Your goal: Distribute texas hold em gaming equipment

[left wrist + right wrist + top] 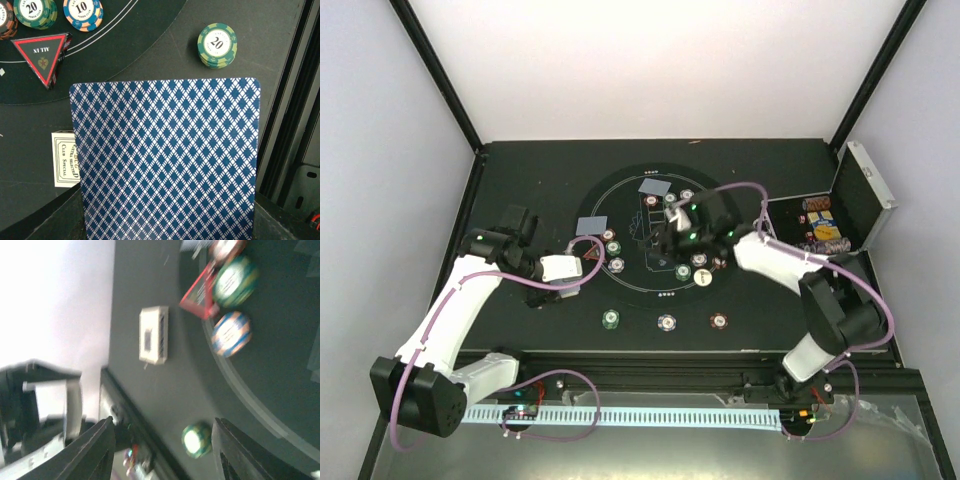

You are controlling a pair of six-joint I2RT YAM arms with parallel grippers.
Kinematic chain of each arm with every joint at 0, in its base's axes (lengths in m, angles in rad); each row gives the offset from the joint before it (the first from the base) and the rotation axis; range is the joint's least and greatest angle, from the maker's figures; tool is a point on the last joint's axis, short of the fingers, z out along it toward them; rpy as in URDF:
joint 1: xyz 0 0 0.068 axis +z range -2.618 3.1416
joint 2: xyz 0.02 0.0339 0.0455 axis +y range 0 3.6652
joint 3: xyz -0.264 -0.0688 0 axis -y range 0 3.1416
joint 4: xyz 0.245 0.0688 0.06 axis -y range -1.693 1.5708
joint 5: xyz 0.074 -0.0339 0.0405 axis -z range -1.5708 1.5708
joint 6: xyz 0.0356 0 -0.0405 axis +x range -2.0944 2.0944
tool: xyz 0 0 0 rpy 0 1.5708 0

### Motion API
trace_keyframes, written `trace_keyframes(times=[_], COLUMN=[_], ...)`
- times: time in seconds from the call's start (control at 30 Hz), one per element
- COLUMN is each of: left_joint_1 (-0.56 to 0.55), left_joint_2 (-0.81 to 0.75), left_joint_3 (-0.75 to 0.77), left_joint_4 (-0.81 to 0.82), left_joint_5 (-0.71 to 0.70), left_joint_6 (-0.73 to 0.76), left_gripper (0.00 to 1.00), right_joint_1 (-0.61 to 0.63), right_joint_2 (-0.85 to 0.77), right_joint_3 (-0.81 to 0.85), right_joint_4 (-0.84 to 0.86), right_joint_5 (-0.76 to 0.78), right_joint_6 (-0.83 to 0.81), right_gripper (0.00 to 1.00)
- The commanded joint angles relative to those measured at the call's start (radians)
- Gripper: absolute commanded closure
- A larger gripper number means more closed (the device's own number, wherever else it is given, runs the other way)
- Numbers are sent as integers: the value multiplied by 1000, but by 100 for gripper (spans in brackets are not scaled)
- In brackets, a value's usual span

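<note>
Left gripper [586, 260] clamped on card [165, 160] — just outside mat [117, 27] rim, near red triangle marker [42, 57]; right gripper [162, 440] apart, over mat.

Green chip stack [217, 44] at one o'clock reads 20. Up at eleven, a second green stack [34, 11] shows 20 and POKER CLUB, and the blue chip [82, 11] beside it says 10. Red triangle [42, 56]: ALL IN, upside down. White box [65, 159] at nine: CLUB SPECIAL.
</note>
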Motion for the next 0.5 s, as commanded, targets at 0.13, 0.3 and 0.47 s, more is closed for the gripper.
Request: trace_keyframes(times=[0.13,0.3,0.47], left_joint_1=[2,2,2], left_joint_2=[-18,-31,-44], left_joint_3=[35,34,35], left_joint_4=[-28,-33,-39], left_joint_5=[40,41,48], left_joint_6=[-3,1,6], left_gripper=[98,98,98], right_joint_1=[303,407,457], right_joint_2=[-65,17,94], right_joint_3=[-153,-135,-71], right_joint_4=[476,619,645], right_joint_5=[24,29,25], right_joint_6=[331,435,468], right_gripper=[43,43,43])
